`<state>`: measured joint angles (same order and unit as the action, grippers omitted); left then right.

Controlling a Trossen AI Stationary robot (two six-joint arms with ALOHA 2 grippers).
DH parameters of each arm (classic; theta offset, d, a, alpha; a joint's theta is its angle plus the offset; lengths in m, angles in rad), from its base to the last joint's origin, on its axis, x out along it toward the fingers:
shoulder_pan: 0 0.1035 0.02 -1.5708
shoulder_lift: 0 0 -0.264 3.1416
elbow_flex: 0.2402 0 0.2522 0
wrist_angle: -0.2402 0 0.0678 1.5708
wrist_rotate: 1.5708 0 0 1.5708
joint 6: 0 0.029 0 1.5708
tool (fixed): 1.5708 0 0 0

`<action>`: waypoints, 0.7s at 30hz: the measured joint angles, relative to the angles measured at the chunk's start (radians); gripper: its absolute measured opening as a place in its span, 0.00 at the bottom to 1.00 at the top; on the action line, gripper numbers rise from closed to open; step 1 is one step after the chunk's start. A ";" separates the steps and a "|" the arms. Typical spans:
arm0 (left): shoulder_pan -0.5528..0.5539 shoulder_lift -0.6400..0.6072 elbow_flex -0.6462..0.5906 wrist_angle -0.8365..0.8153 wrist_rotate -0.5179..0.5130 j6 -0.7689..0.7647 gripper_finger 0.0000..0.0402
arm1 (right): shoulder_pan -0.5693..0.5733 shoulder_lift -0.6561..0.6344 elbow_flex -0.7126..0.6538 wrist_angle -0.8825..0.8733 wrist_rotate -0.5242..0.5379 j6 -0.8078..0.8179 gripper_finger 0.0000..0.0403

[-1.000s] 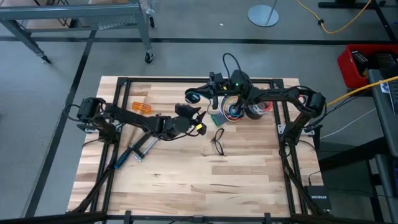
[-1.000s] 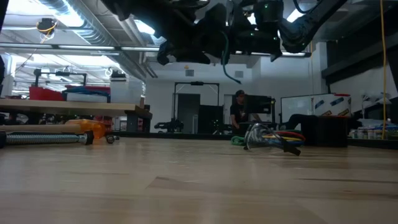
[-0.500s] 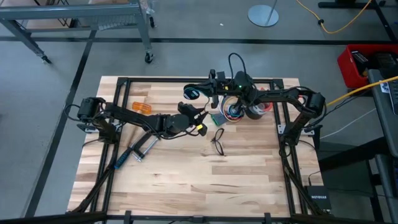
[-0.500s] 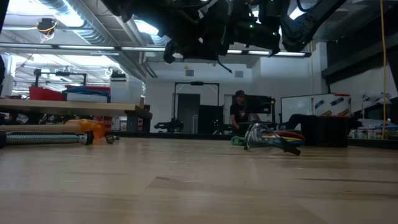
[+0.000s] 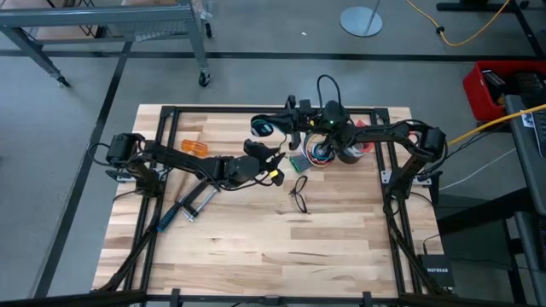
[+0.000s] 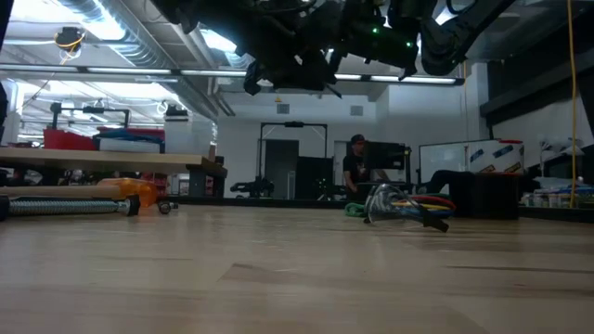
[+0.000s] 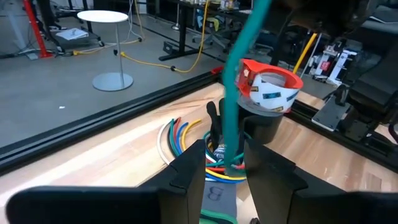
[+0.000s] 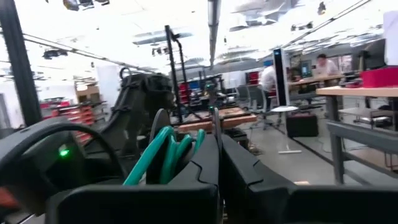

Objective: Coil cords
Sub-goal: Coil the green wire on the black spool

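The cord is a thin green cable. In the left wrist view it [image 7: 239, 68] climbs steeply from between the fingers of my left gripper [image 7: 225, 149], which stands open above the table's middle [image 5: 275, 160]. Several of its loops [image 8: 169, 150] sit gathered beside the shut fingers of my right gripper [image 8: 217, 142]. That gripper is raised over the far middle of the table [image 5: 276, 128] with the small coil [image 5: 263, 130] at its tip, just beyond my left gripper. My left gripper has the cord's straight run [image 7: 232, 155] between its two fingers, close against one of them; I cannot tell whether it touches. My right gripper is shut and carries the cord's loops [image 8: 186, 144] clear of the table. They lie against the outer side of one finger [image 8: 208, 163], which hides the pinched spot.
A bundle of multicoloured wires [image 5: 319, 152] lies just right of the grippers, beside a red-and-white tape roll on a black cup [image 7: 268, 87]. Black spectacle-shaped wire loops [image 5: 299, 194] lie nearer the front. A metal clamp [image 5: 189, 206] and an orange tool [image 5: 192, 147] lie at the left.
My right gripper has tipped its fingers upward and risen a little, carrying the coil slightly toward the table's left. A slack bight of cord that hung below the grippers in the low view has been drawn up out of sight.
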<state>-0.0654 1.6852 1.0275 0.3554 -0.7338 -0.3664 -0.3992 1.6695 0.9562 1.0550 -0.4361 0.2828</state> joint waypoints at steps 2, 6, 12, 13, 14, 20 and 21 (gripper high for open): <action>0.000 0.000 0.000 0.000 0.000 0.000 0.25 | 0.000 0.000 0.000 0.001 0.009 0.000 0.01; 0.000 0.000 0.000 -0.009 0.000 0.004 0.23 | 0.000 0.000 0.000 0.003 0.009 0.000 0.01; 0.000 0.000 0.001 -0.036 -0.001 -0.006 0.05 | 0.000 0.000 0.000 0.025 0.009 0.000 0.01; 0.000 0.000 0.001 -0.042 -0.001 -0.015 0.03 | 0.000 0.000 0.000 0.029 0.009 0.000 0.01; 0.000 0.001 0.001 -0.041 -0.001 -0.023 0.02 | 0.000 0.000 0.000 0.030 0.009 0.000 0.01; -0.010 0.001 0.001 -0.081 -0.055 -0.070 0.01 | -0.024 0.000 0.000 0.025 -0.004 0.000 0.01; -0.014 0.001 0.001 -0.103 -0.075 -0.078 0.01 | -0.035 0.000 0.000 0.022 -0.008 0.000 0.01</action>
<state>-0.0789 1.6859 1.0286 0.2524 -0.8085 -0.4445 -0.4344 1.6695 0.9562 1.0769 -0.4436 0.2825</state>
